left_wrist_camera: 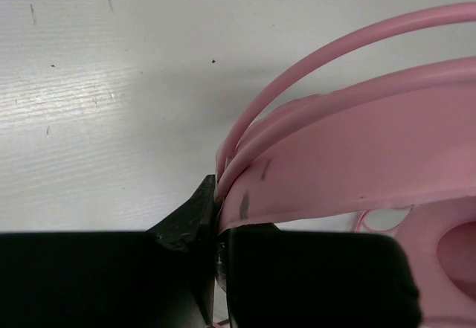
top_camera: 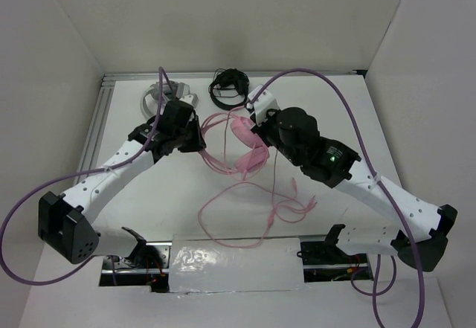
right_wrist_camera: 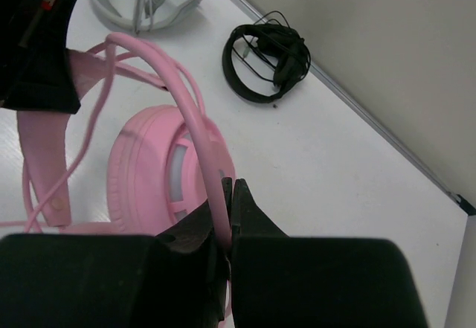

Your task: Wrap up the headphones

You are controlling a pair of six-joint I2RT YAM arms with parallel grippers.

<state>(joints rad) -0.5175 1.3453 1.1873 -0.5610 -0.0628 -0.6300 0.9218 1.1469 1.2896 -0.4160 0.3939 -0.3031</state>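
Pink plastic over-ear headphones (top_camera: 251, 161) held up in the air just in front of the small black headphones (top_camera: 228, 86), mid-wrap by the look of it. Left gripper (left_wrist_camera: 218, 209) clamped on the pink headband (left_wrist_camera: 357, 149), cable turns pinned alongside; right gripper (right_wrist_camera: 230, 201) pinched tight on the long thin pink cable (right_wrist_camera: 186, 97) — most of it loose, sprawled well in front of the black headphones. Next, probably: carry another loop round the band, keeping tension.
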